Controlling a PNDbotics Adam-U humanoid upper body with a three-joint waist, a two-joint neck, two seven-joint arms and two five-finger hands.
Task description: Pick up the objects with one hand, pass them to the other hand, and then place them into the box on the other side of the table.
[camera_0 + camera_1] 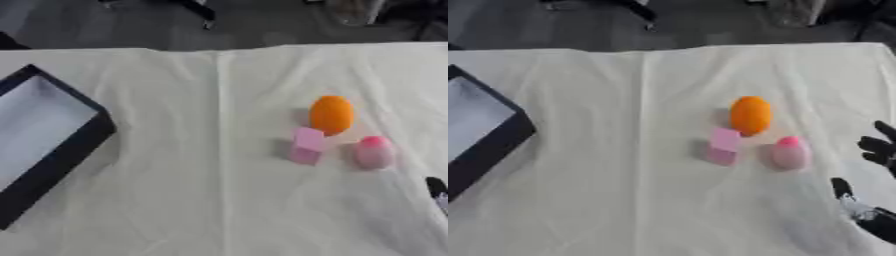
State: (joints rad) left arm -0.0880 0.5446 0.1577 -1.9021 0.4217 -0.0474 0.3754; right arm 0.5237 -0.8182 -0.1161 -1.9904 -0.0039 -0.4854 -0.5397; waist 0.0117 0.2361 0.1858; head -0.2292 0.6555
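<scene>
Three objects lie on the white cloth right of centre: an orange egg-shaped thing (332,115), a pink block (306,145) standing just in front of it, and a pink rounded thing (374,152) to the block's right. My right hand (875,150) comes in at the right edge, open, its fingers spread and its thumb lower down, a short way right of the pink rounded thing and touching nothing. The black box (66,147) with a white inside sits at the left edge, partly cut off. No left hand shows.
The white cloth (192,200) covers the table, with a fold line running down its middle. Beyond the far edge lie a dark floor and some dark furniture legs.
</scene>
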